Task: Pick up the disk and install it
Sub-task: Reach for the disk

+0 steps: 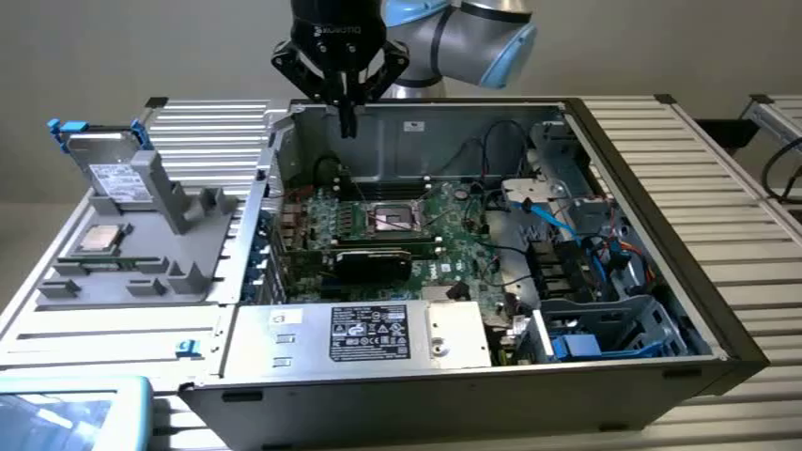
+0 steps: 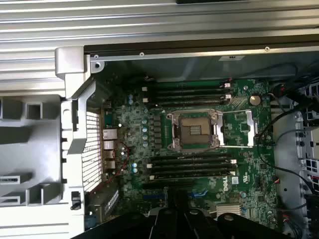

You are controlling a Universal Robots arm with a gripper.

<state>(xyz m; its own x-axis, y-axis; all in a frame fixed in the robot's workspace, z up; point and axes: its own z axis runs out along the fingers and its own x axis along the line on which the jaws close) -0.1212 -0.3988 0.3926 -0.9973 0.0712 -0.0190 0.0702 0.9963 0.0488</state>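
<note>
while the gripper [image 1: 346,124] hangs clenched and empty above the rear wall of the open computer case [image 1: 414,122], the disk [image 1: 111,177] stands well apart from it, at the exterior view's left. it sits upright on edge in a slot of the grey holder [image 1: 138,282], white label facing out, with its blue carrier [image 1: 60,132] showing along the top and side. a small square cpu chip [image 1: 98,241] lies flat in the same holder, just in front of the disk, and is not the target. the wrist view looks straight down on the motherboard [image 2: 239,129] and its bare processor socket [image 2: 193,130]. judging from this, the work is at the approach to the pick: nothing is held and nothing is installed. the cage with blue parts [image 1: 602,343] at the case's front corner, on the exterior view's right, looks a likely seat for the disk, though i cannot be sure. a grasp would call for the fingers to part and line up with the upright disk's thin faces without knocking the chip.
</note>
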